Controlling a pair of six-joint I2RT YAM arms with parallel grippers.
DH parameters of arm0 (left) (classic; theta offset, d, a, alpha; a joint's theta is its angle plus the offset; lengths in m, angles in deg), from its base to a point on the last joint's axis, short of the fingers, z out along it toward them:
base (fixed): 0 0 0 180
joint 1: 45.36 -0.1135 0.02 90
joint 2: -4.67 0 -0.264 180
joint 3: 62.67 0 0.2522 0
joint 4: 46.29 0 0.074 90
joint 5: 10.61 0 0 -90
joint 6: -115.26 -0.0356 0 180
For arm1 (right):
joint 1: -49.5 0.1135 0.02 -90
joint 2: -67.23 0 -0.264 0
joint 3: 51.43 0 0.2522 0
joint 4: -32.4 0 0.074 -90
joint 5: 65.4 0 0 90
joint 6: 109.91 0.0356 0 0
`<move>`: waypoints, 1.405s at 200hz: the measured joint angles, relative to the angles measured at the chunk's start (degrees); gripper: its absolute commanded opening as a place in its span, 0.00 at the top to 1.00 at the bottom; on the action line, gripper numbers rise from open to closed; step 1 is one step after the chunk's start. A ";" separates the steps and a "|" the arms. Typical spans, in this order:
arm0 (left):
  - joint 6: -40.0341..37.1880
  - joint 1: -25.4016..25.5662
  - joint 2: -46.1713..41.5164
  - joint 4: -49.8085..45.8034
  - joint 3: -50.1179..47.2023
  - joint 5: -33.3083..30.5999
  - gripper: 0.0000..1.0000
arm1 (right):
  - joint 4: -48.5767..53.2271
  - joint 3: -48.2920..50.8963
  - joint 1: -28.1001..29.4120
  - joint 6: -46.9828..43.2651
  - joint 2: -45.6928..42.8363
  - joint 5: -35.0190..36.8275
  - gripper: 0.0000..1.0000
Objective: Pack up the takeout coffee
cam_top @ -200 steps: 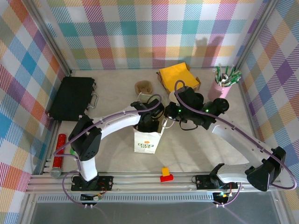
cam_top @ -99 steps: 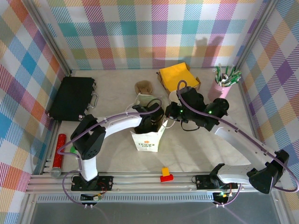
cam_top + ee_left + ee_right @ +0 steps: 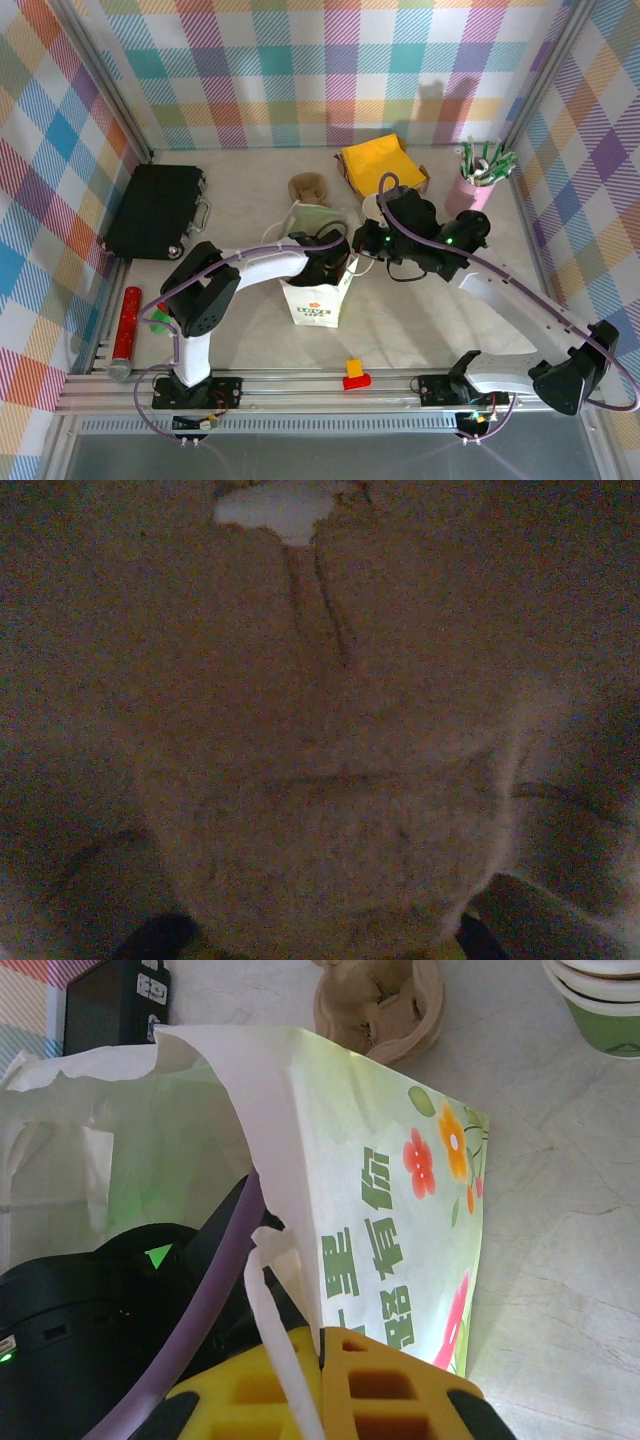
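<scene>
The takeout coffee (image 3: 600, 1005), a small cup with a cream top and a green band, stands on the table beyond the bag; from above, the cup (image 3: 370, 206) sits behind my right arm. The white paper bag (image 3: 315, 300) with green print stands in the middle, and its printed side (image 3: 400, 1250) faces my right wrist camera. My right gripper (image 3: 322, 1345) is shut on the bag's right rim; it is the gripper (image 3: 358, 252) at the bag's right edge. My left gripper (image 3: 325, 268) is down inside the bag. The left wrist view is dark, with fingertips (image 3: 150, 942) far apart and a pale rounded surface between them.
A brown pulp cup carrier (image 3: 308, 187) lies behind the bag, with a yellow box (image 3: 380, 165) to its right. The pink tumbler of sticks (image 3: 470, 190) stands at the back right and a black case (image 3: 155, 210) at the left. A red and yellow block (image 3: 354, 375) sits near the front rail.
My left arm has pushed lower into the bag, and the bag's far wall now spreads back toward the carrier. The right gripper has kept its hold with little movement.
</scene>
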 measured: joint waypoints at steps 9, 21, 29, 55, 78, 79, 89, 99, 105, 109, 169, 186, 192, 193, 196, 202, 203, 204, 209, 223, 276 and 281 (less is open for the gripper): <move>0.02 0.00 0.04 0.17 -0.04 0.07 1.00 | 0.00 0.00 0.00 0.00 0.00 0.00 0.94; 0.02 0.00 0.07 0.50 -0.26 0.28 1.00 | 0.00 0.00 0.00 0.00 0.00 -0.02 0.94; 0.02 0.00 0.07 0.72 -0.37 0.39 1.00 | 0.00 0.00 0.00 0.00 0.00 -0.02 0.94; 0.20 -0.04 0.07 1.29 -0.61 0.79 1.00 | -0.02 0.00 0.00 0.00 0.00 0.00 0.94; 0.26 -0.07 0.07 1.42 -0.68 0.85 1.00 | -0.02 0.02 0.00 0.00 -0.02 -0.02 0.95; 0.26 -0.07 0.07 1.44 -0.68 0.85 1.00 | -0.02 0.04 0.00 0.00 -0.04 0.00 0.95; 0.31 -0.04 0.07 1.44 -0.68 0.87 1.00 | -0.02 0.15 0.00 0.00 -0.13 0.00 0.95; 0.46 -0.04 0.04 1.42 -0.68 0.90 1.00 | 0.02 0.22 0.00 0.00 -0.24 0.00 0.95; 0.50 -0.04 0.02 1.44 -0.68 1.03 1.00 | 0.00 0.22 0.00 0.00 -0.31 0.00 0.95; 0.52 -0.04 0.02 1.42 -0.63 1.07 1.00 | 0.00 0.22 0.00 0.00 -0.33 0.00 0.94; 1.14 0.22 -0.35 -0.85 1.81 1.73 1.00 | 0.22 0.31 0.00 0.00 -0.76 0.50 0.95; 1.49 0.50 -1.46 -2.08 3.56 2.19 1.00 | 0.33 0.31 0.00 -0.02 -0.90 0.98 0.95; 1.53 0.61 -2.10 -2.36 4.02 2.34 1.00 | 0.44 0.31 0.00 -0.02 -0.96 1.16 0.95; 1.53 0.61 -2.21 -2.38 4.11 2.36 1.00 | 0.46 0.31 0.00 -0.02 -0.98 1.16 0.95; 1.55 0.66 -2.60 -2.56 4.37 2.34 1.00 | 0.48 0.31 0.00 -0.02 -0.98 1.16 0.94; 1.66 0.74 -3.45 -3.02 4.96 2.36 1.00 | 0.46 0.31 0.00 -0.04 -1.03 1.38 0.95; 1.68 0.76 -3.54 -3.10 5.03 2.38 1.00 | 0.46 0.31 0.00 -0.02 -1.03 1.38 0.95; 1.70 0.76 -3.74 -3.19 5.11 2.38 1.00 | 0.46 0.31 0.00 -0.02 -1.05 1.38 0.95; 1.75 0.81 -4.37 -3.54 5.62 2.38 1.00 | 0.50 0.31 0.00 -0.02 -1.09 1.53 0.95; 1.95 0.87 -6.12 -4.37 7.28 2.38 1.00 | 0.61 0.31 0.02 -0.02 -1.18 1.62 0.95; 2.62 0.90 -10.56 -6.56 11.26 3.45 1.00 | 0.85 0.28 0.07 -0.02 -1.38 1.99 0.94; 2.69 0.90 -10.78 -6.58 11.34 3.54 1.00 | 0.85 0.31 0.07 -0.02 -1.38 2.01 0.94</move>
